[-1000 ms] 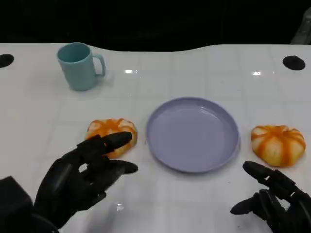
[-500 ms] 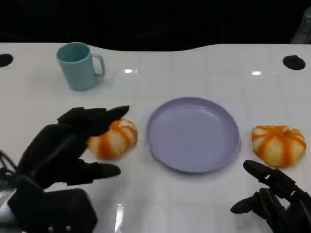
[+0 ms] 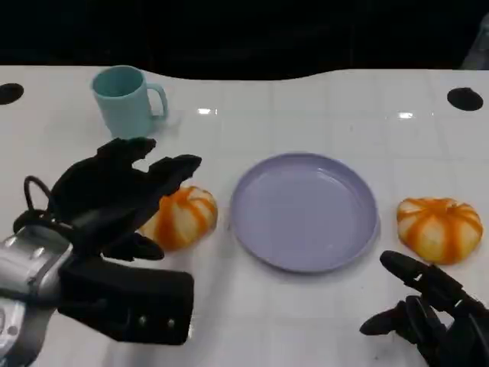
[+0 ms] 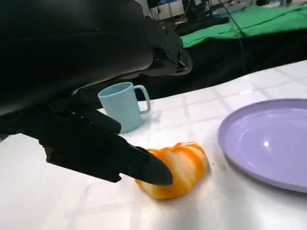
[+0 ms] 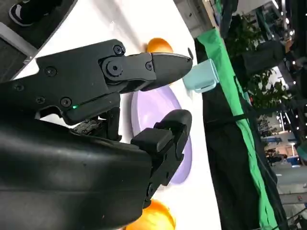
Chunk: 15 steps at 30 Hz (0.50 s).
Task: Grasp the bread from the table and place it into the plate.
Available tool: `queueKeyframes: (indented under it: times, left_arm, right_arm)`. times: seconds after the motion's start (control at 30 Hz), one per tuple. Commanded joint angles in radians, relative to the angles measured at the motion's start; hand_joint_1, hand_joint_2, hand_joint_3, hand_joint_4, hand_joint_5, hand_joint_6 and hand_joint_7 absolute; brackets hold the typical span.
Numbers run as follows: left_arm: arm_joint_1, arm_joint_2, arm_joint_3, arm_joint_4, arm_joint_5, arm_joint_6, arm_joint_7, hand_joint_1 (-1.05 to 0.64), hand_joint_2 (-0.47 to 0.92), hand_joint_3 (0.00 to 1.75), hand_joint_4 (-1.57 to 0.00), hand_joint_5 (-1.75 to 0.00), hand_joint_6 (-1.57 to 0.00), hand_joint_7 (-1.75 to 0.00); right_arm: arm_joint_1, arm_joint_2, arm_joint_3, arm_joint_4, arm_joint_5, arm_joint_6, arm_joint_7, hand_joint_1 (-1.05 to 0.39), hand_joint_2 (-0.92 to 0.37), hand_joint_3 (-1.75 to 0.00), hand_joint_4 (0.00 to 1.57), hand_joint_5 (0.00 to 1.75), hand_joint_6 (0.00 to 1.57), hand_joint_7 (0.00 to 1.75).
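Observation:
Two orange-striped round breads lie on the white table. One bread (image 3: 185, 218) (image 4: 181, 165) sits left of the empty lilac plate (image 3: 306, 210) (image 4: 268, 141); the other bread (image 3: 440, 228) sits to its right. My left hand (image 3: 114, 195) hovers over the left bread's near-left side with fingers spread. The fingertips are well above that bread, and the hand does not grip it. My right hand (image 3: 428, 317) rests low near the table's front right, short of the right bread, holding nothing, its fingers (image 5: 158, 64) apart.
A light blue mug (image 3: 126, 101) (image 4: 124, 105) stands at the back left, beyond my left hand. Two dark round holes (image 3: 465, 98) mark the table's far corners. The table's dark far edge runs behind the mug.
My left hand has moved forward over the left bread, and its silver forearm has come into the picture. The right hand, both breads and the plate stay put.

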Motion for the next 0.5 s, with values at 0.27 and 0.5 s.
queueKeyframes:
  times: [0.27, 0.5]
  left_arm:
    - [-0.21, -0.096, -0.151, 0.42, 0.047, 0.092, 0.095, -0.31, 0.74, 0.0, -0.01, -0.15, -0.14, 0.0]
    - [-0.323, -0.158, -0.191, 0.67, -0.001, 0.109, 0.154, -0.41, 0.74, 0.0, -0.04, -0.15, -0.15, -0.01]
  right_arm:
    - [0.005, -0.015, -0.003, 0.0, -0.002, -0.025, 0.011, -0.75, -0.92, -0.31, 0.71, 1.12, 0.98, 0.27]
    - [0.009, -0.015, -0.001, -0.001, -0.005, -0.033, 0.015, -0.75, -0.92, -0.32, 0.71, 1.12, 0.98, 0.27]
